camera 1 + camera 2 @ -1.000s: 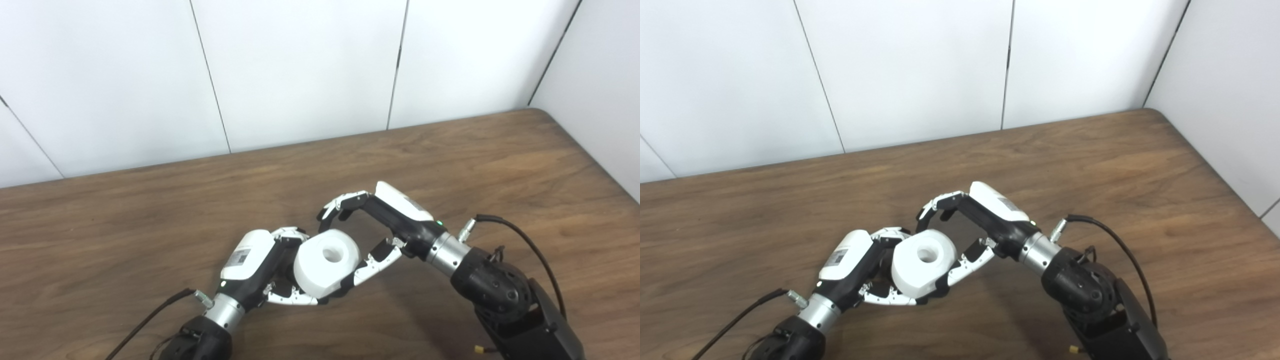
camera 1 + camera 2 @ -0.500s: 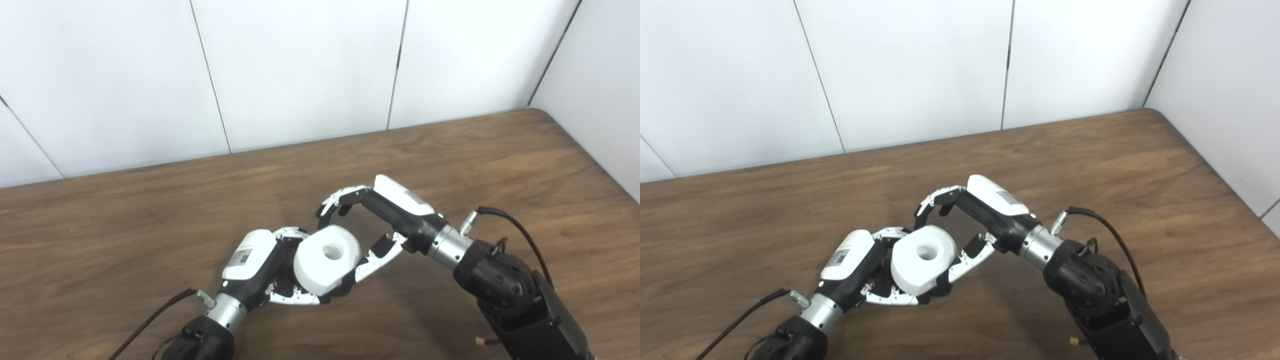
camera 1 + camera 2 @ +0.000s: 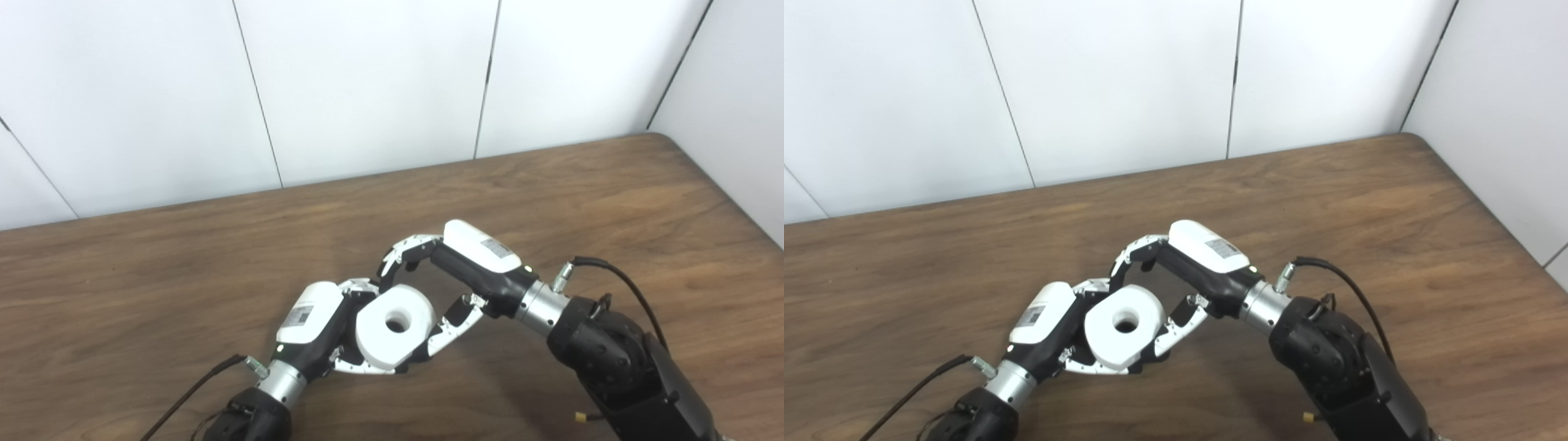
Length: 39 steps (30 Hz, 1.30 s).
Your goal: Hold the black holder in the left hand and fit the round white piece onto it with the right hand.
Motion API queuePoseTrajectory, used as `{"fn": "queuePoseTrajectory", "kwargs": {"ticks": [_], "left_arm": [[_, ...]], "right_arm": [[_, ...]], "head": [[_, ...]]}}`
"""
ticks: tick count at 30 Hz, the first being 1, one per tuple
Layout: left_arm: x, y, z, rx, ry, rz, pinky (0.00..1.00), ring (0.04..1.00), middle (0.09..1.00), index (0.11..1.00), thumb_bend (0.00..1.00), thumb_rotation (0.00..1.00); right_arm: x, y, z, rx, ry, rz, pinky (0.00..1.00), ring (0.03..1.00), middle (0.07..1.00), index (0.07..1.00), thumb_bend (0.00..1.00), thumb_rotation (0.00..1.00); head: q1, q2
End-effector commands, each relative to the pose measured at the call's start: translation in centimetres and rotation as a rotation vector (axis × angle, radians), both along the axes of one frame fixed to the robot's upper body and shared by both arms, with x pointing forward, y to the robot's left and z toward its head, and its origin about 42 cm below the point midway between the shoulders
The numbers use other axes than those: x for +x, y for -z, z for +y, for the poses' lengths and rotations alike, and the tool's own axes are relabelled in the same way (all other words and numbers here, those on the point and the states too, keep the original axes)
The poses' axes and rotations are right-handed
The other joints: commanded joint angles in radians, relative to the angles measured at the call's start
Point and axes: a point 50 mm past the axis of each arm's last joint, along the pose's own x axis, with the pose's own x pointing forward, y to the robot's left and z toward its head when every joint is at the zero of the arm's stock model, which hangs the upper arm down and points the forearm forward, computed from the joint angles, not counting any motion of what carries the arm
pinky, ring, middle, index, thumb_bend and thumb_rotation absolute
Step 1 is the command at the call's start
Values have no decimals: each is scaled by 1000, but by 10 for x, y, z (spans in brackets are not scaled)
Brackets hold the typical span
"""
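Both hands on round white piece [image 3: 395, 327] | left hand [image 3: 321, 324] grips | right hand [image 3: 441, 278] cups | labels unreadable

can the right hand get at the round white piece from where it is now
Probably yes: the right hand already brackets the round white piece, fingers curled over its far side and thumb below. The left hand covers only the opposite side.

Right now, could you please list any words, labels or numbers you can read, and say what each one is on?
No text is legible.
Left hand: small sticker on its white back cover, too blurred to read.
Right hand: a similar grey sticker on its white cover, also unreadable.
Round white piece: no markings visible.
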Motion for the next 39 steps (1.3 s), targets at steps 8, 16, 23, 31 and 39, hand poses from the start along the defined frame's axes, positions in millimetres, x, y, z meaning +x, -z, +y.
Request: {"fn": "queuePoseTrajectory", "kwargs": {"ticks": [8, 16, 23, 31, 39], "left_arm": [[1, -10, -5, -28, 8, -25, 941, 829, 713, 482, 522, 53], [1, -7, -2, -30, 3, -22, 936, 828, 712, 482, 523, 53], [-1, -8, -1, -30, 4, -25, 939, 829, 714, 483, 523, 53], [-2, -10, -1, -29, -2, -20, 945, 828, 715, 483, 523, 53], [-1, -13, -2, -31, 4, -20, 953, 831, 716, 483, 522, 53]], "right_arm": [[3, -25, -2, -44, -53, -192, 606, 764, 673, 479, 520, 132], [10, -38, -10, -60, -38, -247, 605, 754, 673, 479, 520, 132], [14, -39, -10, -60, -16, -254, 603, 745, 668, 479, 521, 129], [14, -37, -8, -57, -19, -242, 602, 745, 667, 478, 521, 130], [8, -32, -9, -85, -52, -201, 592, 745, 670, 479, 519, 132]], "head": [[-1, 0], [-4, -2], [-5, -2], [0, 5], [-8, 21]]}}
